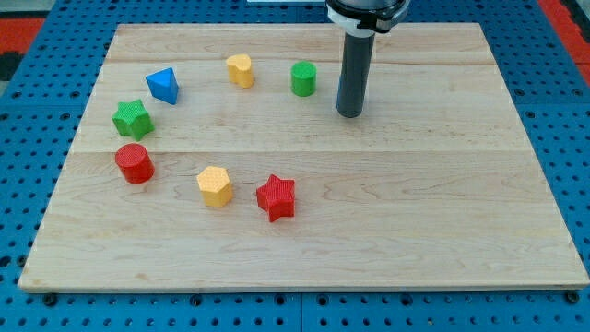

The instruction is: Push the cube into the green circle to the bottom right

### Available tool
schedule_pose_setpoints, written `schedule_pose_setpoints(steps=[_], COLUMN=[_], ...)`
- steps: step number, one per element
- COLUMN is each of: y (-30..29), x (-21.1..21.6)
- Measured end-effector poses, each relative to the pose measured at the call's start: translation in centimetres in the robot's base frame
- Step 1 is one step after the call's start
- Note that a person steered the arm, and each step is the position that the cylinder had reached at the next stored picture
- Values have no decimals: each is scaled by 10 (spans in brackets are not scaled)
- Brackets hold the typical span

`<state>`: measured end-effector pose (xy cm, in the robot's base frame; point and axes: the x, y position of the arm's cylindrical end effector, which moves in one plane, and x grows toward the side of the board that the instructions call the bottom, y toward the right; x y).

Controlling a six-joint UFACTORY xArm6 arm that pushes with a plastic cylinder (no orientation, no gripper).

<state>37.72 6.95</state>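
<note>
Blue cube [163,85] is sitting near the top edge of the wooden board [442,231], resting flat, though its outline is mostly hidden behind my rod from this angle, so the shape is partly a judgement. The green cylinder [303,78], the task's green circle, is standing close to its left, with no block lying between the two.

My tip [349,114] is resting on the wood just beside the green cylinder, on the side facing the right edge, and right by the cube. It is a bare rod with no jaws to open or close, so it is holding nothing and touching no block.

The cube is looking small, light and rigid, likely hard plastic, and it is probably going to slide easily on the smooth wood and spin if struck off-centre. Nothing is being grasped here; I am judging the best contact to be the middle of the face turned towards the right edge, low down, with no block needing to be skirted
</note>
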Motion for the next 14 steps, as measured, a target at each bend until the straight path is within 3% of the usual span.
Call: schedule_pose_setpoints(steps=[1, 2, 3, 4, 7, 9, 10, 11, 13, 14], y=[47, 131, 156, 144, -15, -6, -56, -62, -61, -34], x=[10, 0, -4, -4, -37, -25, -27, -30, -58, -81])
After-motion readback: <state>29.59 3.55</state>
